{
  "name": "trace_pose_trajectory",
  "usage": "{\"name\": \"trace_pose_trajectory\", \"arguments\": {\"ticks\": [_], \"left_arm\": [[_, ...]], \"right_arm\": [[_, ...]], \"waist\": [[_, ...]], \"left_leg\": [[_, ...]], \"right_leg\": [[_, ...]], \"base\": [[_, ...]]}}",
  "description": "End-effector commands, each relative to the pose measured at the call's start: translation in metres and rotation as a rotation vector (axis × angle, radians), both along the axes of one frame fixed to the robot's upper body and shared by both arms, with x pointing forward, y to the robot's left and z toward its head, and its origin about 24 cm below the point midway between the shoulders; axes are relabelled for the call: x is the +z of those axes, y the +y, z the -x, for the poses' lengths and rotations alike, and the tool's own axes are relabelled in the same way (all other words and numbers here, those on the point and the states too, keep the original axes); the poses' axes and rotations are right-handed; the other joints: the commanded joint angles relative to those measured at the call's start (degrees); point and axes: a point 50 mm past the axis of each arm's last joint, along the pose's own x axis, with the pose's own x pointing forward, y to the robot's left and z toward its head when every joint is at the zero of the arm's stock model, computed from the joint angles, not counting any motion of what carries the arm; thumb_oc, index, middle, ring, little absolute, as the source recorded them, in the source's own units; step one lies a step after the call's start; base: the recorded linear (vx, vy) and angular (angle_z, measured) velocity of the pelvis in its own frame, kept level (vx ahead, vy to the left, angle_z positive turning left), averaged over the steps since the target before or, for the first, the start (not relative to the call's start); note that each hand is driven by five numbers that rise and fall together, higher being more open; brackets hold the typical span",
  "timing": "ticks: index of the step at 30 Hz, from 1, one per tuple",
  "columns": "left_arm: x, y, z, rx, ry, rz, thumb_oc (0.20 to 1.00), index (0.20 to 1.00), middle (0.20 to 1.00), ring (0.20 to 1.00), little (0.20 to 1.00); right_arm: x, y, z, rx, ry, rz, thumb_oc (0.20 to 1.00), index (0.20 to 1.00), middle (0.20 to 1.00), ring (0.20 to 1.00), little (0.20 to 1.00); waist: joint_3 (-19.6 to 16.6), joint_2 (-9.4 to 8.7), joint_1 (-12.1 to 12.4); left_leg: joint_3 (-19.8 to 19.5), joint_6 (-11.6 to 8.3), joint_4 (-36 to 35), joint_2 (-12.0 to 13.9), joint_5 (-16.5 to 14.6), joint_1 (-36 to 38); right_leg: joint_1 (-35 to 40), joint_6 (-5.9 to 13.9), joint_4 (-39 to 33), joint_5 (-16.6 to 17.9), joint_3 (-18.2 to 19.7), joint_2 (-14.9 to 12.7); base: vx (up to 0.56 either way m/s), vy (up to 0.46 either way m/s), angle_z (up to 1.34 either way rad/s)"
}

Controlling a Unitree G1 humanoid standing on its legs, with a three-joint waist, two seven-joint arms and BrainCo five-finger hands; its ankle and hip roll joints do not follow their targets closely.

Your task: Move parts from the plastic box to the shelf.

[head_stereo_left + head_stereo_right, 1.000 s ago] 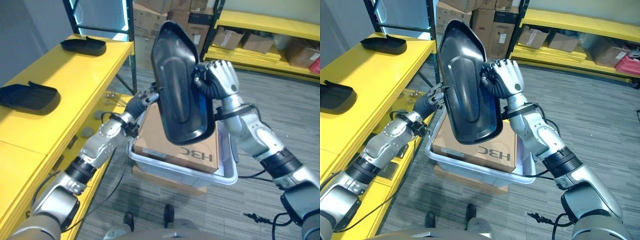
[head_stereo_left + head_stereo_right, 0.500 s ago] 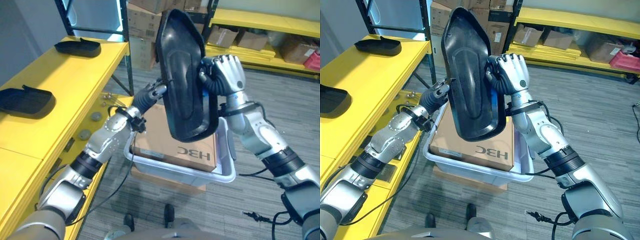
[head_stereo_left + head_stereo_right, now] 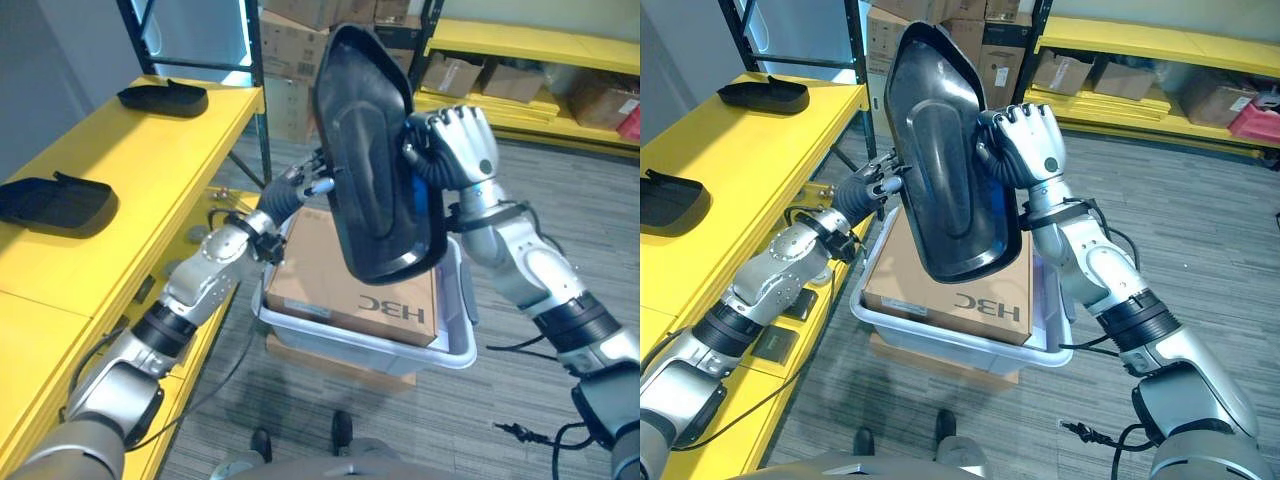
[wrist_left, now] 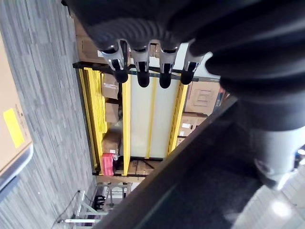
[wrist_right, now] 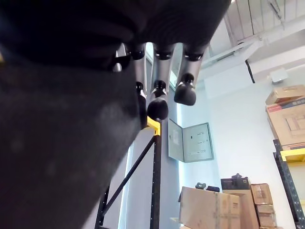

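A large black plastic part (image 3: 375, 160) stands upright in the air above the grey plastic box (image 3: 400, 345). My right hand (image 3: 460, 150) is shut on its right edge, with the fingers (image 5: 159, 102) curled over the rim of the part (image 5: 57, 143). My left hand (image 3: 300, 185) reaches in at the part's left edge, open, its fingers (image 4: 143, 71) straight and close to the part (image 4: 200, 191). I cannot tell whether they touch it. The yellow shelf (image 3: 130, 170) runs along the left.
A brown cardboard box (image 3: 340, 285) lies inside the plastic box. Two black parts (image 3: 162, 97) (image 3: 55, 200) rest on the yellow shelf, with bare room between them. More yellow racks with cartons (image 3: 520, 80) stand across the grey floor at the back.
The part has stayed upright in my right hand, moving slightly right. My left hand's fingers have stayed straight and spread at its left edge. The view has shifted a little.
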Motion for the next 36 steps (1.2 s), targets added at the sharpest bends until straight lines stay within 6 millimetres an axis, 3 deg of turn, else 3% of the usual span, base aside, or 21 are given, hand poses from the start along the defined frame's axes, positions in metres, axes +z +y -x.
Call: {"name": "trace_pose_trajectory", "arguments": {"ticks": [1, 10, 17, 27, 32, 33, 36], "left_arm": [[0.029, -0.006, 0.001, -0.033, -0.131, 0.024, 1.000, 1.000, 1.000, 1.000, 1.000], [0.029, -0.007, 0.000, -0.030, -0.140, 0.010, 1.000, 1.000, 1.000, 1.000, 1.000], [0.025, -0.009, -0.003, 0.004, -0.127, -0.053, 1.000, 1.000, 1.000, 1.000, 1.000], [0.011, -0.009, -0.016, 0.113, -0.062, -0.096, 1.000, 1.000, 1.000, 1.000, 1.000], [0.005, -0.011, -0.020, 0.141, 0.003, -0.012, 1.000, 1.000, 1.000, 1.000, 1.000], [0.003, -0.017, -0.018, 0.106, 0.038, 0.055, 1.000, 1.000, 1.000, 1.000, 1.000], [0.000, -0.024, -0.014, 0.059, 0.035, 0.078, 1.000, 1.000, 1.000, 1.000, 1.000]], "right_arm": [[0.043, -0.005, 0.002, -0.018, -0.203, 0.014, 0.200, 0.200, 0.200, 0.200, 0.200], [0.042, -0.010, 0.000, -0.034, -0.201, 0.010, 0.200, 0.200, 0.200, 0.200, 0.200], [0.039, -0.001, -0.001, 0.027, -0.182, -0.011, 0.200, 0.200, 0.200, 0.200, 0.200], [0.042, 0.035, 0.005, 0.206, -0.172, -0.068, 0.200, 0.200, 0.200, 0.200, 0.200], [0.039, 0.050, 0.010, 0.330, -0.124, -0.162, 0.200, 0.200, 0.200, 0.200, 0.200], [0.032, 0.062, 0.017, 0.450, -0.075, -0.235, 0.200, 0.200, 0.200, 0.200, 0.200], [0.024, 0.073, 0.025, 0.544, -0.019, -0.287, 0.200, 0.200, 0.200, 0.200, 0.200]], "waist": [[-1.79, -0.67, 1.55], [-1.83, -0.76, 1.45], [-1.71, -0.65, 1.59], [-1.34, -0.35, 1.72], [-1.15, -0.23, 1.72], [-0.84, -0.15, 1.72], [-0.56, -0.07, 1.86]], "left_leg": [[0.23, -0.12, -0.09, -0.09, -5.91, 0.63], [0.13, -0.08, -0.09, -0.17, -5.94, 0.75], [0.13, -0.07, -0.09, -0.19, -5.90, 0.82], [0.03, -0.01, -0.09, -0.33, -5.89, 0.73], [0.06, 0.03, -0.09, -0.33, -5.90, 0.70], [0.01, -0.02, -0.09, -0.33, -5.89, 0.57], [-0.05, 0.04, -0.09, -0.40, -5.92, 0.48]], "right_leg": [[5.31, 3.21, -0.17, -7.74, -0.90, -0.67], [5.36, 3.24, -0.17, -7.70, -0.78, -0.67], [5.45, 3.27, -0.17, -7.72, -0.83, -0.73], [5.25, 3.27, -0.17, -7.68, -0.70, -0.70], [5.16, 3.20, -0.17, -7.75, -0.59, -0.70], [5.02, 3.25, -0.17, -7.72, -0.76, -0.80], [4.96, 3.21, -0.17, -7.72, -0.92, -0.87]], "base": [[0.00, 0.000, 0.00], [0.00, 0.000, 0.00], [0.00, 0.000, 0.00], [0.00, 0.000, 0.00], [0.00, 0.000, 0.00], [0.00, 0.000, 0.00], [-0.02, -0.013, 0.00]]}}
